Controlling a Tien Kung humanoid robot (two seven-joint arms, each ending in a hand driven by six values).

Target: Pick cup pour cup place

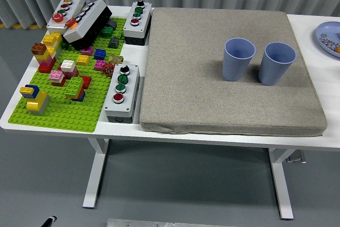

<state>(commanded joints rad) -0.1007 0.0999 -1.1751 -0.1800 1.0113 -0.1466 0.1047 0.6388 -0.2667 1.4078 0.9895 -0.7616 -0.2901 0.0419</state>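
Two blue ribbed cups stand upright side by side on a grey-brown mat (212, 94). The left cup (238, 59) is a little nearer the mat's middle, and the right cup (277, 63) is close beside it, a small gap between them. I cannot see into either cup well enough to tell any contents. Neither of my hands nor arms shows in the head view.
A green brick baseplate (64, 112) with several coloured bricks covers the table's left. Three grey button boxes (121, 93) (137, 22) (66, 12) and a tipped black box (87, 22) stand around it. A blue plate (330, 38) with small items sits at the right edge.
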